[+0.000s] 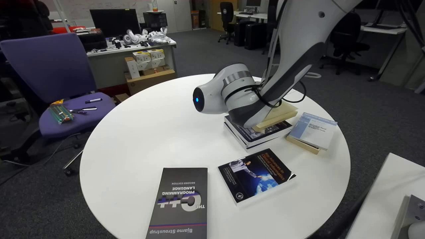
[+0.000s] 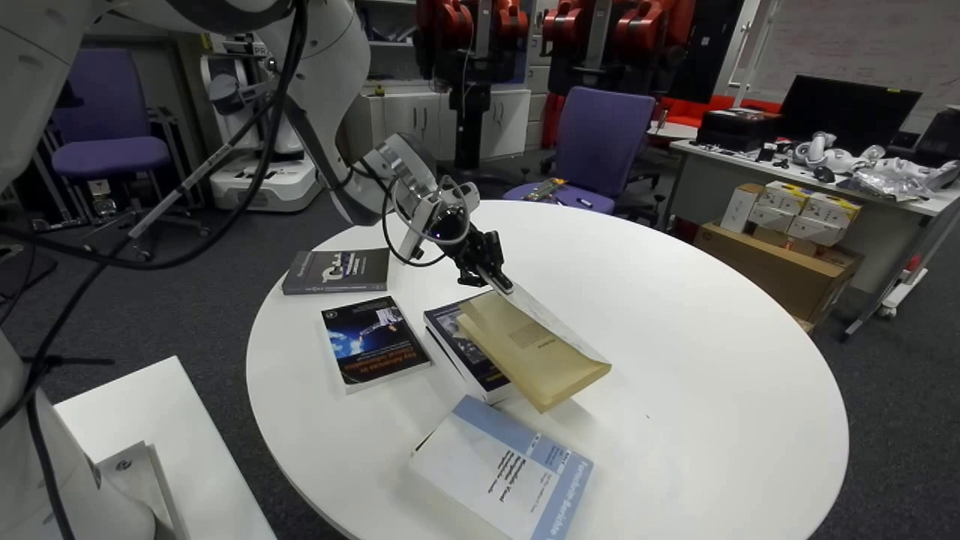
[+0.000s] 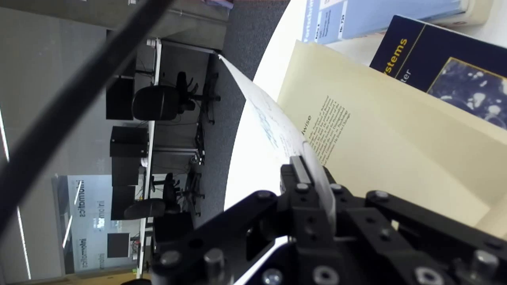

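Your gripper (image 3: pixel 317 178) pinches the thin white cover (image 3: pixel 273 114) of a yellowed book (image 2: pixel 525 352), holding it up off a printed page (image 3: pixel 372 146); the book lies aslant on a stack of dark-covered books (image 2: pixel 469 356), mid-frame in an exterior view. Around it there, you have a blue-and-white book (image 2: pixel 502 480) at bottom centre and, to the left, a Clinical Informatics paperback (image 2: pixel 375 341) and a grey C++ book (image 2: pixel 337 271). In an exterior view your arm (image 1: pixel 295 36) blocks the gripper from sight, and a dark cable (image 3: pixel 79 97) cuts across the upper left of the wrist view. By a desk (image 2: pixel 705 174) at the right of an exterior view, small cartons (image 2: pixel 817 231) sit on a brown cardboard box (image 2: pixel 757 274) (what they hold is hidden). A clear packet (image 1: pixel 61 113) showing green lies on a purple chair (image 1: pixel 56 66), at the left of an exterior view.
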`<state>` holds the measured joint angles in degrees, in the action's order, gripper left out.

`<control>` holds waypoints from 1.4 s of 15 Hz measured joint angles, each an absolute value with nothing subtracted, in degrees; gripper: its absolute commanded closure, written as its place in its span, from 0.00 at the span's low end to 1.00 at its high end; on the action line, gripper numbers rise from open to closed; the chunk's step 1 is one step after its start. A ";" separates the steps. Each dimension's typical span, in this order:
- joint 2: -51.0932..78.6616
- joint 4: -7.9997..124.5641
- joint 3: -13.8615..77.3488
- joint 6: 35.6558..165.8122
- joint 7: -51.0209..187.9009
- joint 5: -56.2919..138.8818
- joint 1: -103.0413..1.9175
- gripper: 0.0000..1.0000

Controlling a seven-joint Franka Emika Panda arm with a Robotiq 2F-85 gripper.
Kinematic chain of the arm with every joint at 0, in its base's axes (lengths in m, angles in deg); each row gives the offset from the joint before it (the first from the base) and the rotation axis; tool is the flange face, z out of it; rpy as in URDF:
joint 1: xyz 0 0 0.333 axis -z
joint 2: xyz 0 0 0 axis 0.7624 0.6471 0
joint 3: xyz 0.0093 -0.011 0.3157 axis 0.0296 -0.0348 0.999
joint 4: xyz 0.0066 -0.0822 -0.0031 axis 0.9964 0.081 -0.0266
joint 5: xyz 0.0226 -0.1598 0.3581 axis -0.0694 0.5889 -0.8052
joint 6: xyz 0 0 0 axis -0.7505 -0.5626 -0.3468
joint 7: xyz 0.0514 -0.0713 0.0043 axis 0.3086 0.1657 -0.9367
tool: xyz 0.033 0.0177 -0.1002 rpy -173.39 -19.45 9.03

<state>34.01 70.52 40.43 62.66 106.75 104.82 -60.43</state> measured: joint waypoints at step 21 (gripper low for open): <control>46.94 52.45 41.10 58.30 106.54 99.68 -65.63 1.00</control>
